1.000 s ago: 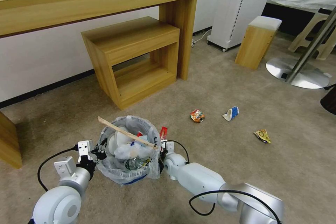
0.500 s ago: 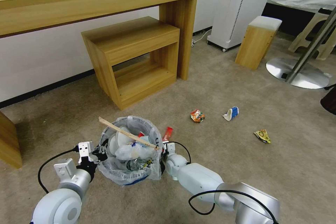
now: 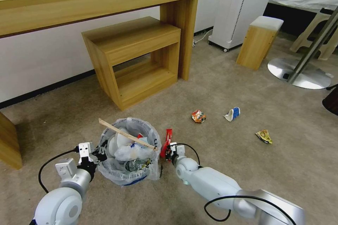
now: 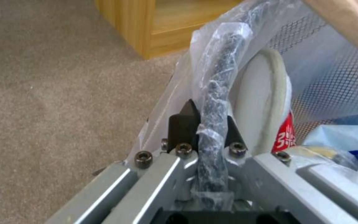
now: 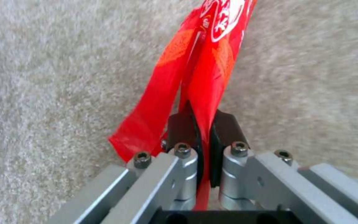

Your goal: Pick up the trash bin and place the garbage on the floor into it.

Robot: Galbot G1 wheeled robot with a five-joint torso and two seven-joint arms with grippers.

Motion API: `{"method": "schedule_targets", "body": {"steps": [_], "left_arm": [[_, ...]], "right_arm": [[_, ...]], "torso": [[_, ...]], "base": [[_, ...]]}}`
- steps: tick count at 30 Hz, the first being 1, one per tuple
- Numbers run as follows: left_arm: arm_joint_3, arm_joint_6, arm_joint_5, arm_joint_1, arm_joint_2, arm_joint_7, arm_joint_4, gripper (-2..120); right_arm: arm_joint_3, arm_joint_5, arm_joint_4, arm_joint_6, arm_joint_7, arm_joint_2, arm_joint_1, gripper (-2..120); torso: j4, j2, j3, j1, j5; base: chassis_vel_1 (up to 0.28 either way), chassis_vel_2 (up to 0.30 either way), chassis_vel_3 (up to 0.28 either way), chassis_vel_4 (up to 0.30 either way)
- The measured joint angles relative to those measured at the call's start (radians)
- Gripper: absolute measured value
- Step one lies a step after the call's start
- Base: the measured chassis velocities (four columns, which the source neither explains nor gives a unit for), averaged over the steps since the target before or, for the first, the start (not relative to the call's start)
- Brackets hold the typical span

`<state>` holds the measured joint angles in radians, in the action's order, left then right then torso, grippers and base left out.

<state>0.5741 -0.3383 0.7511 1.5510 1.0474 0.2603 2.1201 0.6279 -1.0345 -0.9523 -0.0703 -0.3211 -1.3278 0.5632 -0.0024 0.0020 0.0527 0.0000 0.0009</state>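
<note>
The trash bin [image 3: 119,174], lined with a crinkly plastic bag, sits low in front of me, full of litter, with a wooden stick [image 3: 126,134] lying across its top. My left gripper [image 3: 100,153] is shut on its bagged rim [image 4: 216,93], next to a white slipper [image 4: 262,102] inside. Just right of the bin, my right gripper [image 3: 169,150] is shut on a red wrapper [image 3: 167,140], which stands up from the jaws [image 5: 204,62]. On the floor [image 3: 218,140] lie an orange packet [image 3: 198,116], a blue-white paper cup [image 3: 232,113] and a yellow packet [image 3: 264,136].
A long wooden desk [image 3: 95,0] and a low wooden shelf unit [image 3: 137,59] stand against the wall ahead. Farther right are a white appliance [image 3: 243,7], a wooden stool [image 3: 258,42] and a chrome table base [image 3: 299,74]. A wooden leg [image 3: 8,140] is at the left.
My right gripper has moved to the right, away from the bin's side, with the red wrapper in it; the wrapper now stands clear of the bag. The left gripper and bin have hardly moved.
</note>
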Motion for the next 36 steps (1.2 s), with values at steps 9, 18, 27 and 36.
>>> {"method": "schedule_targets", "body": {"steps": [9, 18, 27, 36], "left_arm": [[-0.003, 0.002, 0.0, -0.011, -0.001, 0.003, -0.034, 0], [-0.006, 0.001, -0.004, -0.014, 0.001, 0.003, -0.047, 0], [-0.005, -0.006, 0.0, -0.012, -0.012, 0.007, -0.04, 0], [-0.002, -0.009, 0.006, -0.013, -0.015, 0.012, -0.025, 0]], "right_arm": [[-0.03, -0.009, -0.212, 0.043, -0.025, 0.155, 0.038, 2], [-0.041, 0.034, -0.516, 0.143, 0.007, 0.367, 0.034, 2], [-0.006, 0.06, -0.735, 0.195, 0.09, 0.427, -0.039, 2], [0.031, 0.06, -0.815, 0.208, 0.14, 0.429, -0.096, 2]], "torso": [[0.0002, 0.0, 0.0, 0.0, 0.0002], [-0.0001, 0.0, 0.0, 0.0, 0.0], [0.0001, 0.0, 0.0, 0.0, -0.0001], [0.0, 0.0, 0.0, 0.0, -0.0002]], "base": [[0.0, 0.0, 0.0, 0.0], [0.0, 0.0, 0.0, 0.0], [0.0, 0.0, 0.0, 0.0], [0.0, 0.0, 0.0, 0.0]]}}
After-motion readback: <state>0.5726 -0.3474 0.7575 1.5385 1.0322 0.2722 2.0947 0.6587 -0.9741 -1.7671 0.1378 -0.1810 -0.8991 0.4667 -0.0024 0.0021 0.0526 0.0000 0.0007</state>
